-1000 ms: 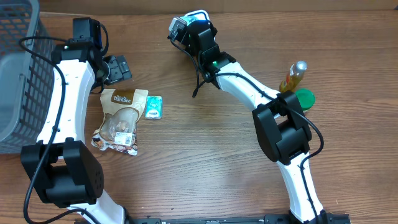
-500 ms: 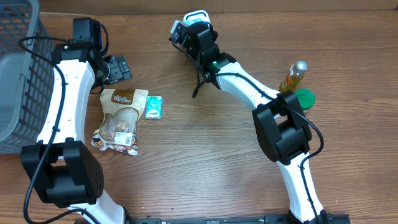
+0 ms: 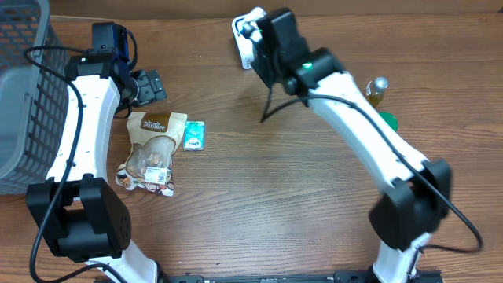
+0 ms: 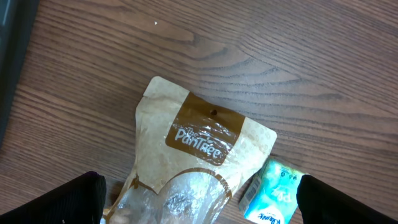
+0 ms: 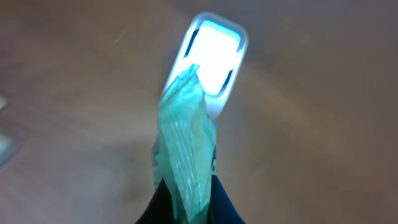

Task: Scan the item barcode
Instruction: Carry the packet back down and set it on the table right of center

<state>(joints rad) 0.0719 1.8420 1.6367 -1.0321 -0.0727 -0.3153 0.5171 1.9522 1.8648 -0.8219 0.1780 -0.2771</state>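
The right tool (image 5: 183,202) pinches a green packet (image 5: 183,137), apparently just above the lit scanner (image 5: 214,43) at 12 o'clock on the desk (image 3: 259,196). The left tool (image 3: 146,86), spread wide, hangs at 10 o'clock over a pouch (image 4: 199,137).

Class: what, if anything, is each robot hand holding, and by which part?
The right hand pinches a green packet by its near end. The left hand, open over the brown pouch, holds nothing.
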